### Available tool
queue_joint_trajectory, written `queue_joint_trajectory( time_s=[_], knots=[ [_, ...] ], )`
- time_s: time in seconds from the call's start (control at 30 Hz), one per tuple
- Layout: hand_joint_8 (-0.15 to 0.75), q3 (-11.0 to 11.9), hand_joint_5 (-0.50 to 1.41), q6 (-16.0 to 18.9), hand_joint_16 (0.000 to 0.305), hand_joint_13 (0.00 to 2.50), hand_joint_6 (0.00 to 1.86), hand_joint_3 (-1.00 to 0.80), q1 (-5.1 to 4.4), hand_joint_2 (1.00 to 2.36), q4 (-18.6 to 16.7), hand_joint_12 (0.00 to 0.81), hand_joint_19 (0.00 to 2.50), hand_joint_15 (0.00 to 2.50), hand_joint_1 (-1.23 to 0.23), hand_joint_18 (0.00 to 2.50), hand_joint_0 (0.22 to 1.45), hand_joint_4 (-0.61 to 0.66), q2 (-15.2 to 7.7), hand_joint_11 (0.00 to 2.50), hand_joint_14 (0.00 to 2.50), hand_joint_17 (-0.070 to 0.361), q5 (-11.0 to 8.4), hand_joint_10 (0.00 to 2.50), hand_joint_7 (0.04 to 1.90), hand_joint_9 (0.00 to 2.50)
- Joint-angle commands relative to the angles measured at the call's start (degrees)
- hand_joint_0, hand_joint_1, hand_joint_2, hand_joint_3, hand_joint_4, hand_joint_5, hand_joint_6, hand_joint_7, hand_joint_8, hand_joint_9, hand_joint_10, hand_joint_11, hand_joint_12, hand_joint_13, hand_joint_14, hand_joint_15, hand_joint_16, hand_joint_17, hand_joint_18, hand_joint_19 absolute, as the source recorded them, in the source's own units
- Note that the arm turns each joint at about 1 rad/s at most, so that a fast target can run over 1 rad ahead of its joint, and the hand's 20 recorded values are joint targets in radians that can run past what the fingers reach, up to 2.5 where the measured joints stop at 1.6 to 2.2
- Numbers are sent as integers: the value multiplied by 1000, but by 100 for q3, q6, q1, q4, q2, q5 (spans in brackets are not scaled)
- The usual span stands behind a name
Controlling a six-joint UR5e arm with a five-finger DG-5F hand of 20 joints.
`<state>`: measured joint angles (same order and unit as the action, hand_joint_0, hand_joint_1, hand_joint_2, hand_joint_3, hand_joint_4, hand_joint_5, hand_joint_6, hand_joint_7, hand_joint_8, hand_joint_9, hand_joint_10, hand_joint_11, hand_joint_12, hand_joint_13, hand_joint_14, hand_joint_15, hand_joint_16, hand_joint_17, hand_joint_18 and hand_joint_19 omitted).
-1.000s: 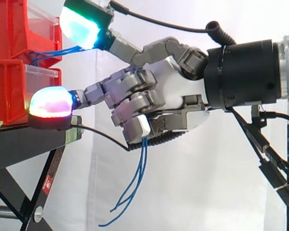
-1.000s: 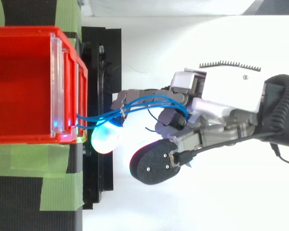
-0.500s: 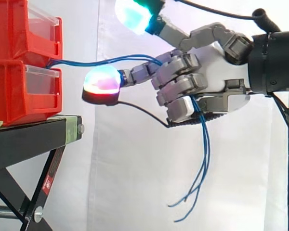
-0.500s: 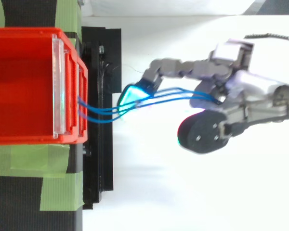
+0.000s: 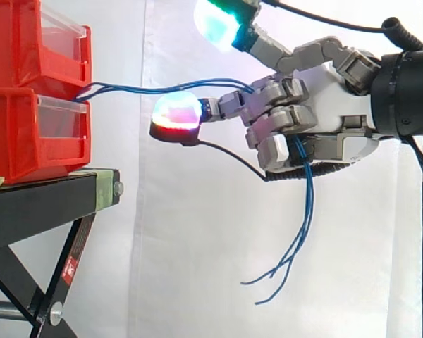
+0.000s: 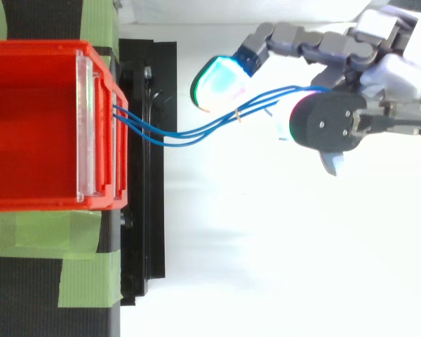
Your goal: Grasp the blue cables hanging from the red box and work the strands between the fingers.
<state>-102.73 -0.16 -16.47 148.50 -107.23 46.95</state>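
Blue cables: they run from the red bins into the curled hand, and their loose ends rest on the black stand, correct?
Not quite. The side view shows the loose ends of the blue cables hanging free below the hand, clear of the black stand. The run from the red bins into the curled hand is right.

Hand (image 5: 317, 105): white palm shell and grey, blocky finger links, at the upper right of the side view.
Fingertips (image 5: 175, 113): thick rounded pads on black bases. One glows cyan, pink and red, and one at the top edge glows green and cyan.
Wrist (image 5: 409, 91): wide black cylinder at the right edge.
Pad back (image 6: 330, 123): black round plate with small silver screws, upper right of the top view.
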Motion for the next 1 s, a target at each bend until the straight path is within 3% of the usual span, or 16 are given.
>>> queue_joint_trajectory(
  time_s=[0.0,0.07,0.2,0.47,0.97],
  knots=[
    [545,-1,73,-20,201,1690,79,-973,-76,1001,-23,672,713,1934,-579,1950,793,211,0,2500,2500,151,-133,2500,1204,1326],
    [545,-1,72,-46,201,1690,103,-952,-102,1002,-23,672,713,1934,-591,1950,808,199,0,2500,2500,151,-151,2500,1206,1326],
    [545,-1,66,-239,201,1690,156,-935,-199,1003,-120,672,713,1934,-604,1950,820,189,0,2500,2500,151,-370,2500,1187,1326],
    [545,-1,53,-635,201,1690,297,-941,-392,1002,-216,672,713,1934,-630,1950,844,192,0,2500,2500,151,-432,2500,1140,1326],
    [545,-1,87,-644,201,1690,412,-969,-612,1001,-260,672,713,1934,-659,1950,877,188,-9,2500,2500,151,-862,2500,1116,1326]
  ],
)
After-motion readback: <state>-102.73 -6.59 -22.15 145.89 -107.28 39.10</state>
